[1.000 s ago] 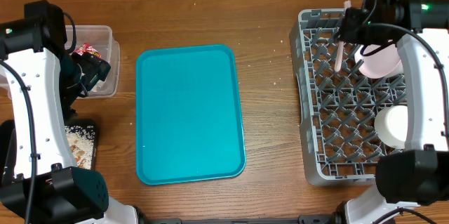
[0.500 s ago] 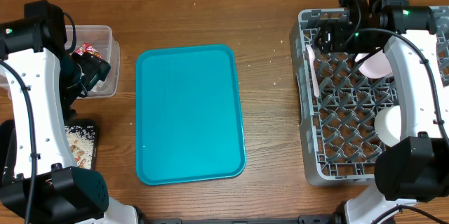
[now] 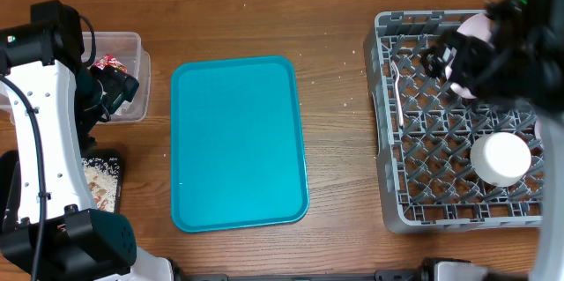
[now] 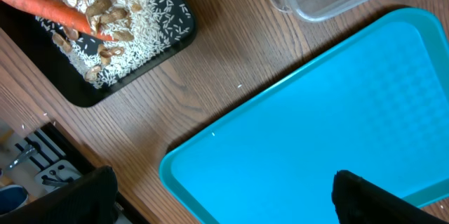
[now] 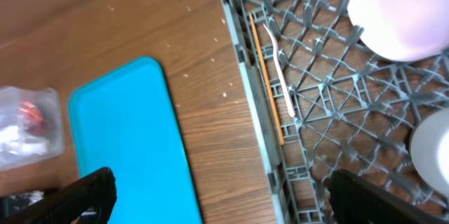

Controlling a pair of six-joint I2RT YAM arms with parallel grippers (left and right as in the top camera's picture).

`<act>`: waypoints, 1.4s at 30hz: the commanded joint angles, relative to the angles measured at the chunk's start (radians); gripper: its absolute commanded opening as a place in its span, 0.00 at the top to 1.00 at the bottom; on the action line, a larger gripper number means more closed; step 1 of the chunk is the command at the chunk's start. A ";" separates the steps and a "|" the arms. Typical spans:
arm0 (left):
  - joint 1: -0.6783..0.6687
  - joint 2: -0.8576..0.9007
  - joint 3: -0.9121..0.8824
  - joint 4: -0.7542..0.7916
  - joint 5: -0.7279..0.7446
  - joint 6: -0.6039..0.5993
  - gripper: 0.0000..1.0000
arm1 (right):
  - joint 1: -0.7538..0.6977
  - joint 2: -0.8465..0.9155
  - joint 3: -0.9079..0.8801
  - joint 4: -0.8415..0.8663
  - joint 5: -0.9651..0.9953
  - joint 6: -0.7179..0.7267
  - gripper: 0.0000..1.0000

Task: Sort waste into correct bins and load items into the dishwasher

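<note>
right tool (image 5: pixel 226 197): jaws spread wide with nothing between them, hanging over the upper middle of the dish rack (image 3: pixel 389 188).
left tool (image 4: pixel 224 199): also wide apart and empty, parked at the worktop's 9 o'clock side near the black tray (image 4: pixel 78 95).
fork (image 5: pixel 280 62): lies flat on the lattice just inside the rack's 9 o'clock wall, running roughly 12 to 6.
fork handling: I'd guess it's light, stiff and a bit slick. It sits low between pegs, so if you need it again, pinch across the thin handle around its middle. A nudge could drop it through the lattice.
other dishes: white cup (image 3: pixel 500 158) sits at the rack's 4 o'clock. A white bowl (image 5: pixel 393 13) is up near 12, half lost behind the blurred arm overhead.
waste: carrot (image 4: pixel 49 6) and rice (image 4: pixel 133 13) are in the black tray, red wrapper (image 3: pixel 112 61) in the clear tub (image 3: pixel 142 80).
room: the rack walls and pegs stand up, so lift straight before you swing toward 9 o'clock. There's bare wood between the rack and the teal tray (image 3: pixel 238 140).
</note>
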 commanded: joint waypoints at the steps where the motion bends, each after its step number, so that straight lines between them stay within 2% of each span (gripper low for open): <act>1: -0.008 0.005 0.000 -0.002 -0.008 -0.003 0.00 | 0.005 -0.150 -0.030 -0.063 0.026 0.044 0.00; 5: -0.008 0.005 0.000 -0.002 -0.008 -0.003 0.00 | 0.005 -0.324 -0.195 -0.054 0.025 0.044 0.00; 10: -0.008 0.005 0.000 -0.002 -0.008 -0.003 0.00 | 0.005 -0.740 -0.697 0.146 0.024 0.125 0.00; 14: -0.007 0.005 0.000 -0.002 -0.008 -0.003 0.00 | 0.005 -0.821 -0.826 0.151 0.021 0.212 0.00; 19: -0.007 0.005 0.000 -0.002 -0.008 -0.003 0.00 | 0.005 -0.814 -0.870 0.135 -0.004 0.374 0.00; 36: -0.007 0.005 0.000 -0.002 -0.008 -0.003 0.00 | 0.005 -0.813 -0.871 0.136 0.043 0.372 0.00; 42: -0.007 0.005 0.000 -0.002 -0.008 -0.003 0.00 | 0.005 -0.854 -0.936 0.281 0.085 0.362 0.00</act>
